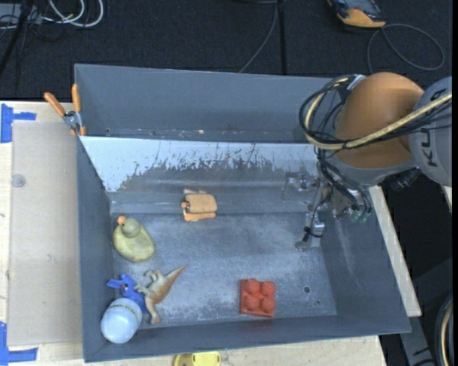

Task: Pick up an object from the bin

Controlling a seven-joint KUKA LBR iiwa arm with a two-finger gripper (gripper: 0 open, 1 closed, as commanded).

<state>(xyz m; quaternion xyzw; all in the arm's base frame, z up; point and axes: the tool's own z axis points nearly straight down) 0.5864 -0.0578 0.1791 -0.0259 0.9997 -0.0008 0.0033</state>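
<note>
Grey metal bin (214, 113) with sloping walls, broad across the middle of the camera view, pale scuffs along the foot of the far wall. Robot arm (378, 120) under a rounded orange cover, looped with black and yellow cables, reaching in over the right rim. On the bin floor, all toward the left and near side: soft yellow duck-shaped toy (133, 241) by the left wall; white round-ended plastic bottle with a blue cap (120, 319) lying in the near left corner; flat red plastic brick with studs on top (257, 297) close to the near wall, right of centre; tan plastic dinosaur figure (162, 282) sprawled just beside the bottle, tail pointing up and to the right; small orange and tan foam piece, layered like a sandwich (199, 206), near the far wall, left of centre. Slim dark tool (307, 239) hanging below the cover, low over bare floor in the right part of the bin, near the right wall. Apart or together: cannot tell. Nothing seen gripped in it. Nearest thing the red plastic brick, below and left of the tool, well apart from it; everything else farther off to the left.
</note>
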